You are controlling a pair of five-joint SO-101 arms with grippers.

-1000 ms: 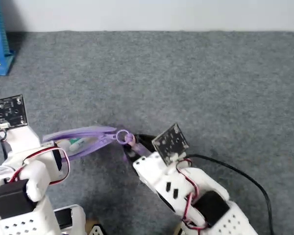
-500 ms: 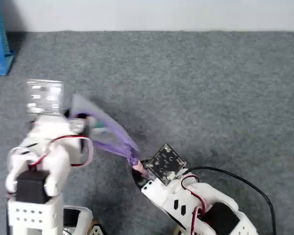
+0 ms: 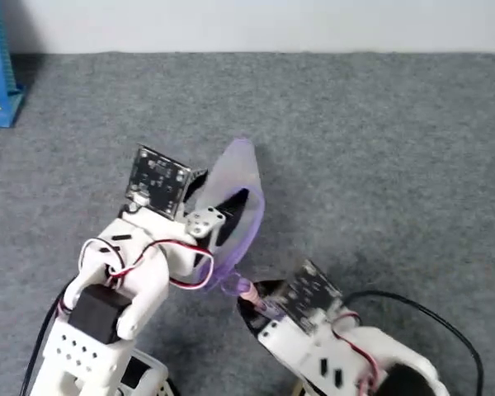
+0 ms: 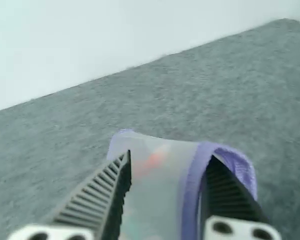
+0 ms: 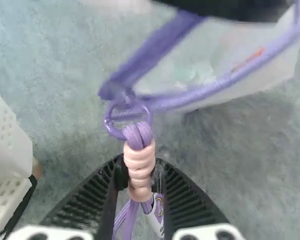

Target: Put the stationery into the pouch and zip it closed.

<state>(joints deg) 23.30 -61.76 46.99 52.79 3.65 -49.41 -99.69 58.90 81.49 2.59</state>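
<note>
The pouch (image 3: 243, 167) hangs above the counter (image 3: 379, 148), off the surface, between the two arms; the left gripper (image 4: 168, 162) has its fingers open around the pouch body near one end, and the right gripper (image 5: 140, 170) has its fingers closed on the pull cord (image 5: 135, 137) at the other end.

Risks, as I judge them: the cord is thin and smooth, so a sharp tug could draw it out from between the right fingers; the pouch wall is slick film, so it could slide out from between the left fingers and drop; if the two arms pull out of line with the zip, the slider is likely to jam or the pouch merely to twist; the purple bands spread apart beyond the ring (image 5: 126, 116), so the mouth may be partly open, though I cannot tell for certain, and tilting could then spill the contents.

The pouch is soft, translucent plastic with lilac fabric trim along its edges, flat and rounded at the corners; the stationery (image 5: 249, 56) reads through it as a faint orange streak, its kind unclear. The cord is a purple loop bound by a pale pink coil, knotted to a round metal ring. The counter is covered in coarse grey felt-like pile.
</note>
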